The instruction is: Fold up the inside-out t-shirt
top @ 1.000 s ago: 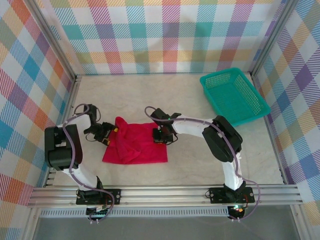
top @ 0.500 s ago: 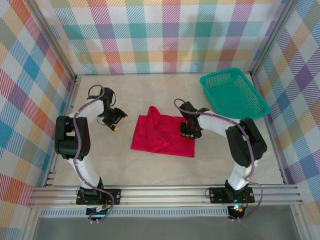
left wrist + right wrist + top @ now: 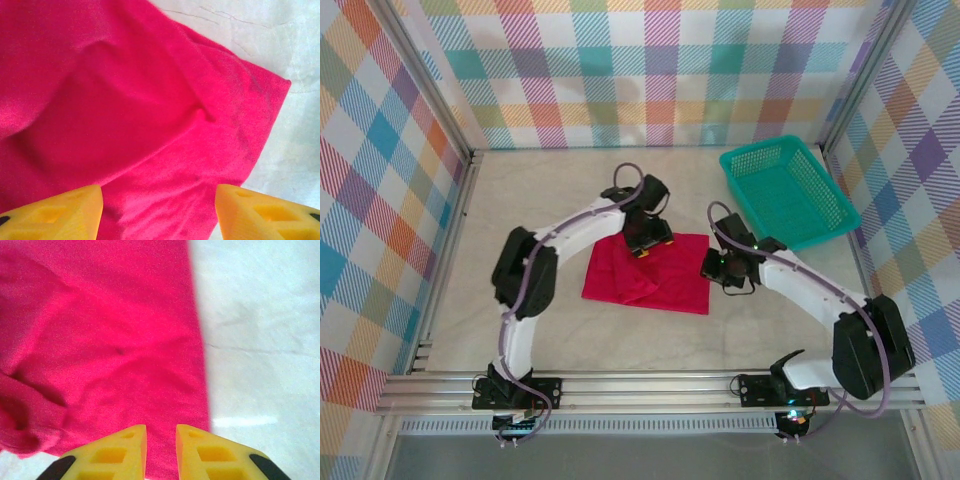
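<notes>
Tabletop: pale and stone-patterned, walled in by plaid panels, carrying everything below.
Inside-out t-shirt: bright red, lying flat near the middle of the tabletop as a rough rectangle, already doubled over at least once; a raised ridge of cloth runs across its left half, so the layers are not smooth there.
Teal mesh basket: at the far right, well apart from the shirt, nothing in it.
Left arm: stretched out from its base across to the shirt's far edge.
Left pincer: hovering over the far edge of the shirt; in the left wrist view its yellow fingers stand wide apart with only red cloth beneath, nothing clamped, and a shirt corner lies just ahead to one side.
Right pincer: at the shirt's right edge; in the right wrist view its fingers are nearly together with a thin gap, nothing visibly caught, poised over the straight hem where cloth meets bare tabletop.
Step in hand: by my reading, lining up for a further fold, each pincer positioned over an edge, neither gripping.
Next move calls for: the left pincer to drop and close on the far edge or corner through all layers, the right to widen and then pinch the hem, then both to lift together so the stacked layers do not slide apart.
</notes>
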